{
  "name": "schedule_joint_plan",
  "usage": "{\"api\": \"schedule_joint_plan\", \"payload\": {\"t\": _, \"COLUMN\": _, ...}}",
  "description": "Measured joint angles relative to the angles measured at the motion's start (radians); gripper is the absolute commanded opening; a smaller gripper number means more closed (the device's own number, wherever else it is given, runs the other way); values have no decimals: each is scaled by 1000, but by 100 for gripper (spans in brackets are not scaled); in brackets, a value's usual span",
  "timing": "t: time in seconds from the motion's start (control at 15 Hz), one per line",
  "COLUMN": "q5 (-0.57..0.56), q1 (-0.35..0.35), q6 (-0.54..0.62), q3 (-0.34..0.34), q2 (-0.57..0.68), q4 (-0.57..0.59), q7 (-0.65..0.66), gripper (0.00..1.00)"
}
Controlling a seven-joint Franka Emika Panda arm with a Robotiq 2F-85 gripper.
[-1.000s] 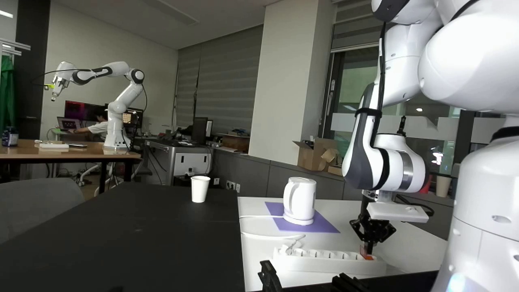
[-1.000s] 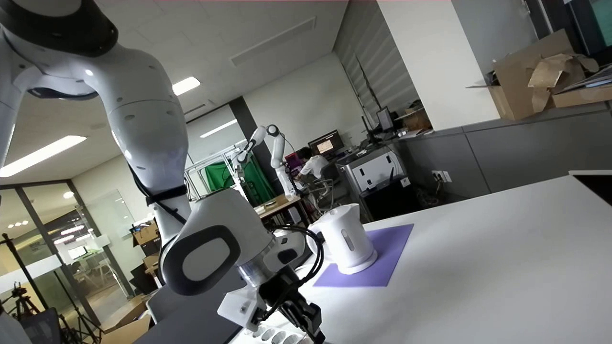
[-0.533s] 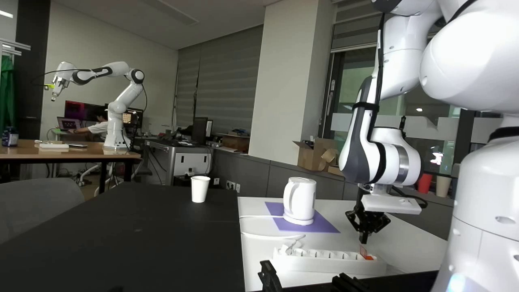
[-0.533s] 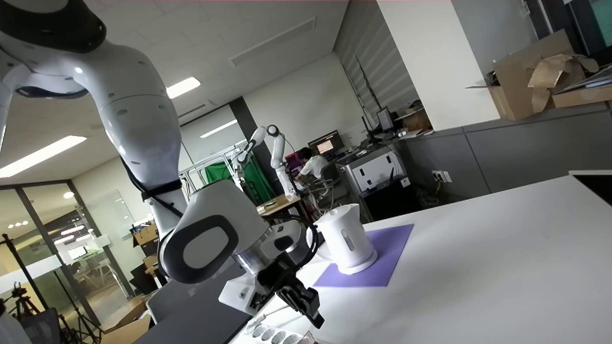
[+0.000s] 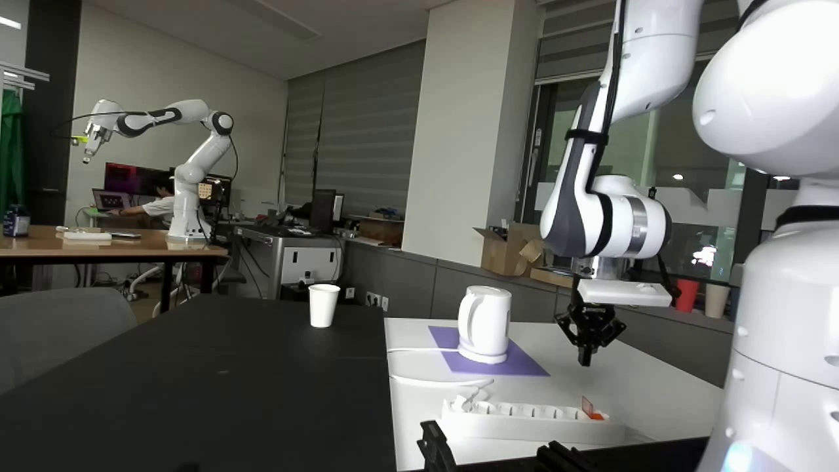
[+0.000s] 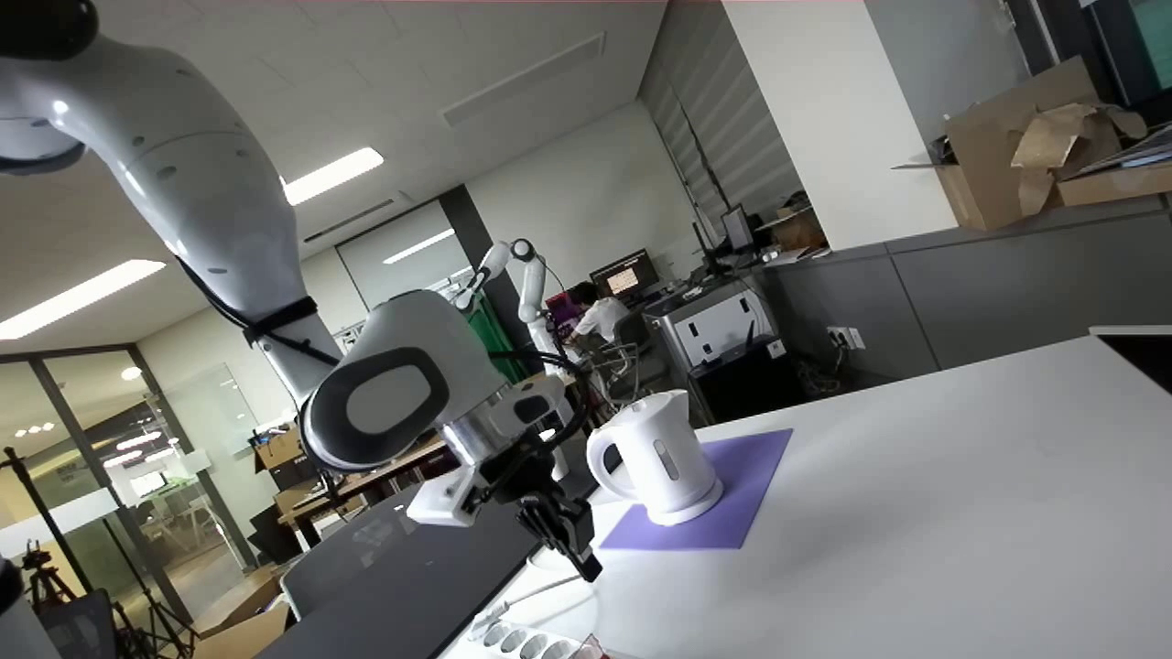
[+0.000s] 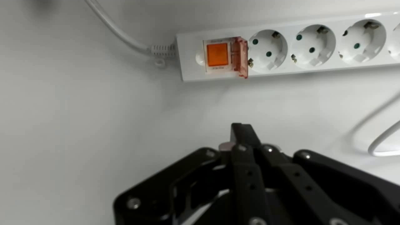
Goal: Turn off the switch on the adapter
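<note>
Adapter [image 7: 289, 64]: smooth, glossy plastic. Metal contacts [image 7: 322, 29] in its sockets [image 7: 267, 47], shiny. Switch [image 7: 217, 54]: smooth plastic. Its cover [image 7: 240, 59]: see-through plastic, shiny. Gripper [image 5: 585, 357]: matt body, shiny metal screws [image 7: 133, 203]. Arm [image 5: 773, 98]: smooth, glossy finish, polished metal band [image 5: 638, 227]. Kettle [image 6: 661, 458]: smooth plastic. Purple sheet [image 6: 746, 476]: matt, looks like paper. White table [image 6: 897, 549]: smooth, faint sheen. Black table [image 5: 229, 373] at left: matt. Cup [image 5: 323, 307]: looks like matt paper. Far-left desk [image 5: 131, 248]: glossy, wood look.

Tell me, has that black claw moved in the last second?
Yes, upward. In an exterior view, the claw was down at the orange switch on the white power strip; now it hangs higher, clear of the unmoved strip.
</note>
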Motion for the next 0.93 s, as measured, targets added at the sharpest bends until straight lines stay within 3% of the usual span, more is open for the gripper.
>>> {"api": "schedule_joint_plan", "payload": {"t": 0.2, "q5": -20, "q1": 131, "q6": -105, "q3": -151, "q2": -78, "q4": -2, "q7": -3, "gripper": 0}}
{"api": "schedule_joint_plan", "payload": {"t": 0.47, "q5": -150, "q1": 259, "q6": -212, "q3": -327, "q2": -135, "q4": -1, "q7": 24, "gripper": 0}}
{"api": "schedule_joint_plan", "payload": {"t": 0.53, "q5": -192, "q1": 279, "q6": -234, "q3": -359, "q2": -145, "q4": -1, "q7": 38, "gripper": 26}}
{"api": "schedule_joint_plan", "payload": {"t": 0.67, "q5": -289, "q1": 316, "q6": -281, "q3": -417, "q2": -169, "q4": -1, "q7": 82, "gripper": 32}}
{"api": "schedule_joint_plan", "payload": {"t": 0.93, "q5": -495, "q1": 351, "q6": -393, "q3": -485, "q2": -227, "q4": -1, "q7": 196, "gripper": 60}}
